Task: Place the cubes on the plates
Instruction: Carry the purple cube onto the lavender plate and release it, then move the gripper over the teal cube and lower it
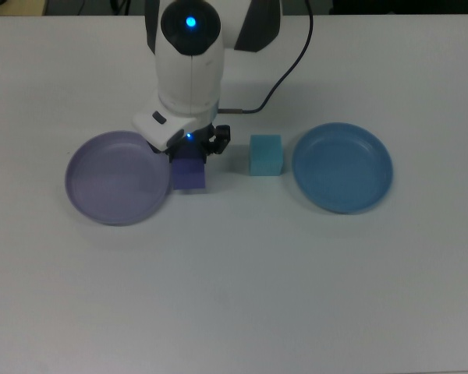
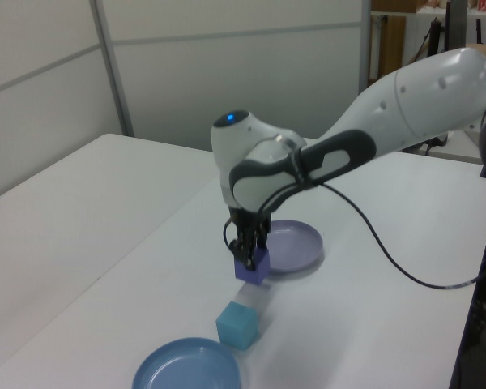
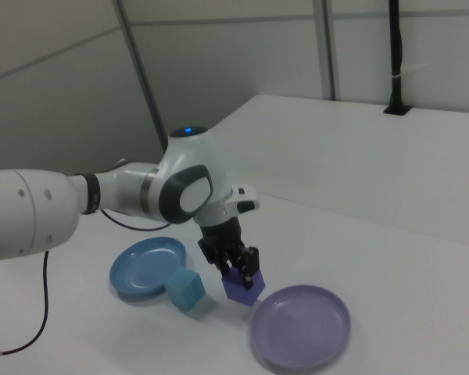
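Between the two plates on the white tabletop [image 1: 242, 288], my two-finger gripper [image 3: 241, 273] is clamped on the small matte purple foam cube [image 1: 189, 174]. In the right view the cube hangs clear of the surface, tilted with one corner pointing down, its faces a deep violet, darker than the plate next to it. In the top view it sits just beside the right rim of the round, shallow, pale lavender plastic plate [image 1: 117, 178], whose raised rim is a shade darker than its floor. To the top view's right of my gripper rests the small light turquoise foam cube [image 1: 265, 154], flat on the table, the same size as the purple one. Beyond it, apart, lies the medium blue round plastic plate [image 1: 342, 167], equal in size to the lavender one.
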`<move>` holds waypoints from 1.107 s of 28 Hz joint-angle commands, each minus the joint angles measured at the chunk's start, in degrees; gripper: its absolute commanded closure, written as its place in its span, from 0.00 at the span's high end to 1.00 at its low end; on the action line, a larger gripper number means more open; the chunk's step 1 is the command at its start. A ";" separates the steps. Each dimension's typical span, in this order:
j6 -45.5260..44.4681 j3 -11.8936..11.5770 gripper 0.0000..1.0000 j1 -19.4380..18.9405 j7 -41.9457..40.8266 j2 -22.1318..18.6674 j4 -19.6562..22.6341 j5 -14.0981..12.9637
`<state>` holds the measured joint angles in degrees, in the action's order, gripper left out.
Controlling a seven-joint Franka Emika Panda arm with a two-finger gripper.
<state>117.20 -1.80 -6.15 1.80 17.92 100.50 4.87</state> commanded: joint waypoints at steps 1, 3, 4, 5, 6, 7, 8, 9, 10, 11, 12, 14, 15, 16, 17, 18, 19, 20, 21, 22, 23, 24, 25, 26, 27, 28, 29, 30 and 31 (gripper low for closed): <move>-2.50 -1.27 0.25 2.71 -5.04 -2.27 -0.13 -1.27; -1.97 -2.24 0.26 3.33 -5.83 -1.75 -0.13 -1.27; -1.80 -2.85 0.26 3.60 -6.27 -1.31 -0.13 -1.27; -1.36 -3.56 0.27 3.77 -6.80 -1.05 -0.13 -1.18; -0.57 -4.17 0.28 3.95 -7.33 -0.52 -0.13 -1.18; 1.35 -4.96 0.30 4.30 -8.03 0.35 -0.13 -1.27; 2.33 -5.23 0.32 4.56 -8.04 0.80 -0.13 -1.27; 3.03 -5.50 0.32 4.91 -8.04 1.15 -0.04 -1.27; 3.47 -5.58 0.33 5.35 -8.12 1.50 -0.04 -1.27; 3.74 -5.59 0.34 5.79 -8.21 1.94 -0.04 -1.18; 4.44 -5.59 0.54 6.49 -8.21 2.64 -0.13 -1.18; 5.15 -5.59 0.83 6.67 -8.21 2.82 -0.04 -1.27; 5.15 -5.59 0.94 6.59 -8.21 2.82 -0.04 -1.27; 5.15 -5.59 1.00 6.59 -8.21 2.74 -0.04 -1.27; 5.15 -5.59 1.00 6.50 -8.30 2.65 -0.04 -1.27; 4.97 -5.24 1.00 6.41 -8.30 2.39 -0.13 -1.27; 4.89 -5.15 1.00 6.33 -8.21 2.30 -0.13 -1.27; 4.80 -5.06 1.00 6.24 -8.12 2.12 -0.13 -1.36; 4.71 -4.97 1.00 6.15 -8.12 1.86 -0.13 -1.36; 4.62 -4.88 1.00 6.06 -7.95 1.60 -0.04 -1.36; 4.36 -4.53 1.00 6.06 -7.69 0.98 -0.13 -1.53; 3.92 -4.27 1.00 5.97 -7.60 0.37 -0.13 -1.79; 3.22 -3.75 1.00 5.97 -7.60 -0.16 -0.13 -2.23; 2.52 -3.04 1.00 5.89 -7.60 -0.60 -0.13 -2.76; 1.82 -2.08 1.00 5.88 -7.51 -1.04 -0.13 -3.29; 0.50 0.11 1.00 5.62 -7.25 -1.74 -0.13 -3.73; -0.03 1.00 1.00 5.27 -6.98 -2.09 -0.04 -3.82; -0.65 1.70 1.00 4.92 -6.55 -2.18 -0.04 -3.82; -1.17 2.41 1.00 4.40 -5.76 -2.27 -0.04 -3.82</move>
<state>119.61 -2.91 0.21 -5.32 18.61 99.25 2.30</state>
